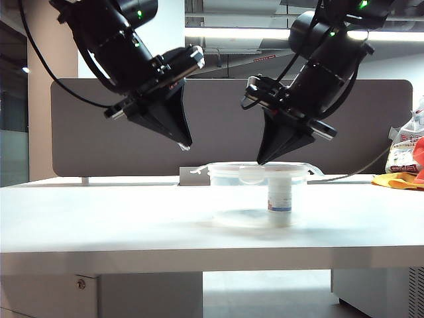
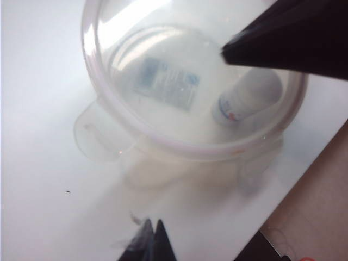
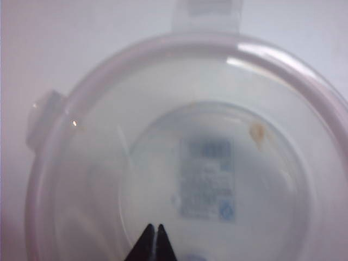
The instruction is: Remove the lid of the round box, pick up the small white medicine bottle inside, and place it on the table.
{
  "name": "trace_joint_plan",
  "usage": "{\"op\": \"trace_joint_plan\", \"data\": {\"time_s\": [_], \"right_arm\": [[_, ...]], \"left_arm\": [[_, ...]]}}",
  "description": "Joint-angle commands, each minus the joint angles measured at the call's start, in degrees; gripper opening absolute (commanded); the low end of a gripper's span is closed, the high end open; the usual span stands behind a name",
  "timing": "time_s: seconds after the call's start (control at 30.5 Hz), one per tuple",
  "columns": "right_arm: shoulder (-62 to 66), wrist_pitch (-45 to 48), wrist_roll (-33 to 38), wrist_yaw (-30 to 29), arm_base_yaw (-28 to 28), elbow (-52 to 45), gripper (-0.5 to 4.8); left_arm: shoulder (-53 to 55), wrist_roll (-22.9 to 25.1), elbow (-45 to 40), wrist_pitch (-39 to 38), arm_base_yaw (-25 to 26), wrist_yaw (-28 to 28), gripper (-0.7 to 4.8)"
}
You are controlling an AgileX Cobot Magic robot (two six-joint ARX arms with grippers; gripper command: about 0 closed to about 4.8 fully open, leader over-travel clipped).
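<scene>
Lid (image 1: 258, 169) still on round box (image 1: 258, 199), small white medicine bottle (image 1: 279, 196) inside, upright on table (image 1: 99, 218). Left gripper (image 1: 186, 146) closed, empty, above box's left side. Right gripper (image 1: 260, 161) closed, empty, tips at lid.

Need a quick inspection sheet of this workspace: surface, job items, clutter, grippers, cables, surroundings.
Surface: white table, bare near the box.
Job's things: round box mid-table, lid on it; small white medicine bottle upright inside.
Clutter: packets and orange cloth at the table's right edge.
Grippers: left gripper shut, above the box's left rim; right gripper shut, tip at the lid.
Cables: black cable loops from the left arm.
Surroundings: grey partition panel behind.
</scene>
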Motion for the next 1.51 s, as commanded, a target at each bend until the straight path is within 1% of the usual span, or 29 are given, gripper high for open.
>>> {"op": "trace_joint_plan", "data": {"time_s": [0.03, 0.62, 0.75, 0.85, 0.88, 0.98, 1.02, 1.05, 1.11, 1.15, 1.18, 1.24, 1.34, 1.41, 1.51], "right_arm": [[1.66, -2.27, 0.72, 0.87, 0.11, -0.55, -0.06], [1.62, 2.47, 2.25, 0.42, 1.53, -0.37, -0.06], [0.04, 3.32, 2.16, 1.90, 1.40, -0.31, 0.00], [-1.88, 4.83, 2.19, 3.32, 1.38, -0.31, 0.61], [-2.58, 5.22, 2.21, 4.02, 1.38, -0.28, 0.84], [-3.54, 5.25, 2.21, 4.33, 0.94, -0.28, 1.45], [-3.67, 4.81, 2.29, 4.22, 0.48, -0.28, 1.81], [-3.69, 4.00, 2.43, 4.17, 0.04, -0.22, 2.16], [-3.69, 2.10, 2.58, 4.13, -0.92, -0.22, 2.83], [-3.69, 0.79, 2.60, 4.07, -1.57, -0.22, 3.08], [-3.72, -0.22, 2.64, 3.93, -2.14, -0.22, 3.17], [-3.78, -2.21, 2.97, 3.82, -3.74, -0.22, 3.19], [-4.00, -3.93, 3.28, 2.25, -6.16, -0.22, 3.19], [-4.24, -4.70, 3.61, 0.39, -7.63, -0.22, 3.19], [-4.48, -5.55, 3.89, -1.44, -8.76, -0.22, 3.19]], "left_arm": [[-0.87, 0.28, 0.24, 0.48, -0.07, -0.15, -0.06], [-2.08, 0.31, 0.55, -0.92, -0.09, 0.04, -0.06], [-2.10, 1.07, 0.57, -0.87, -0.07, -0.13, -0.05], [-2.10, 1.38, 0.61, -0.02, -0.04, -0.92, -0.01], [-2.08, 1.36, 0.61, 0.24, -0.04, -1.53, 0.10], [-2.01, 1.33, 0.61, 0.96, -0.04, -3.15, 0.94], [-1.99, 1.31, 0.61, 1.16, -0.02, -3.41, 1.17], [-1.97, 1.11, 0.61, 1.36, -0.02, -3.61, 1.31], [-1.97, 0.83, 0.61, 1.90, 0.44, -3.69, 1.32], [-1.97, 0.15, 0.61, 2.21, 0.83, -3.52, 1.34], [-1.79, -0.70, 0.61, 2.69, 1.20, -3.39, 1.47], [-1.22, -3.63, 0.61, 4.11, 2.40, -0.52, 1.93], [0.35, -9.60, 0.63, 6.78, 5.20, 8.41, 2.18], [1.84, -13.11, 0.66, 8.41, 6.88, 13.49, 2.19], [3.93, -15.87, 0.66, 9.60, 8.31, 16.98, 2.19]]}}
